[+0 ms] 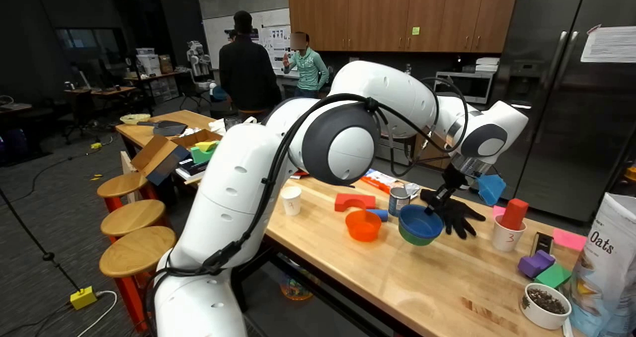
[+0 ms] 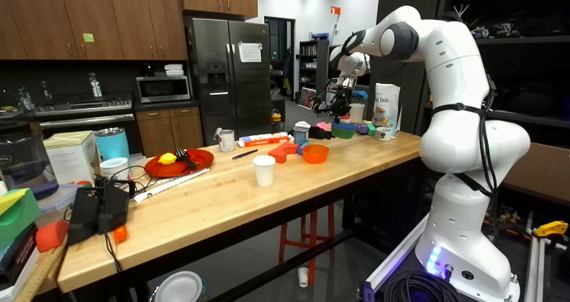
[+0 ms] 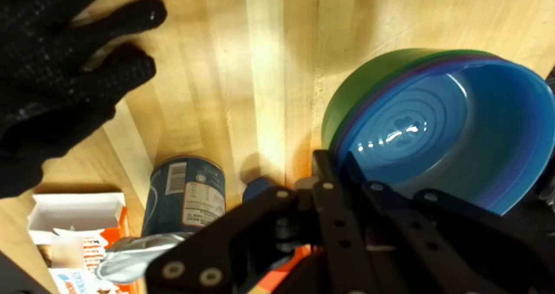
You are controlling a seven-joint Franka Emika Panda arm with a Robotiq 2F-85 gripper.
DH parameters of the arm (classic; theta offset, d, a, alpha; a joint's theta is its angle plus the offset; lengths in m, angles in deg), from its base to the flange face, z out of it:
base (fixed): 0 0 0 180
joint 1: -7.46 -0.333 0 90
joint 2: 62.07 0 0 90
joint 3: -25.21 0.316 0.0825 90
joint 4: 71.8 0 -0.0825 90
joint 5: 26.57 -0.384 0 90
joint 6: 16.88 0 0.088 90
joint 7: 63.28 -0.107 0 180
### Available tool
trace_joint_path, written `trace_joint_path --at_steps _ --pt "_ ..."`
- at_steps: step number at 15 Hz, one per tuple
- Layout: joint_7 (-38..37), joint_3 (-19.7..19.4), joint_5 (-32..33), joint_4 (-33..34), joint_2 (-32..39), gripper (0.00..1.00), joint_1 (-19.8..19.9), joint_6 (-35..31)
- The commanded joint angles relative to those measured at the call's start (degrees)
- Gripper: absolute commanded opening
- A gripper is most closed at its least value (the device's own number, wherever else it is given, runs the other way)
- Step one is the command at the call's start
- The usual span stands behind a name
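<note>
My gripper (image 3: 336,160) is shut on the near rim of a nested stack of bowls (image 3: 403,125), one finger inside and one outside. The blue bowl sits innermost, with purple and green edges beneath it. In both exterior views the gripper (image 1: 431,209) (image 2: 337,118) points down at the stack (image 1: 420,226) (image 2: 343,132). The bowls look tilted; whether their base touches the table I cannot tell. A black glove (image 1: 454,216) (image 3: 65,77) lies just beside them. An orange bowl (image 1: 363,226) (image 2: 315,154) rests apart on the wooden table.
Close by stand a tin can (image 1: 398,201) (image 3: 186,194), a blue cylinder (image 1: 379,214) and a red arch block (image 1: 354,201). Further along are a white cup (image 1: 291,201), a cup marked 3 (image 1: 507,238) holding a red block, a small bowl (image 1: 545,313) and an oats bag (image 1: 603,272).
</note>
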Motion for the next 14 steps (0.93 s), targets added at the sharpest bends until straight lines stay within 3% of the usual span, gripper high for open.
trace_joint_path --at_steps 1,9,14 --pt "10.05 2.17 -1.27 4.5 2.8 0.02 1.39 2.48" --pt "23.64 1.72 -0.54 2.53 0.43 0.02 1.31 0.78" --pt "32.73 1.37 1.26 -2.95 -5.5 0.02 1.42 -3.53"
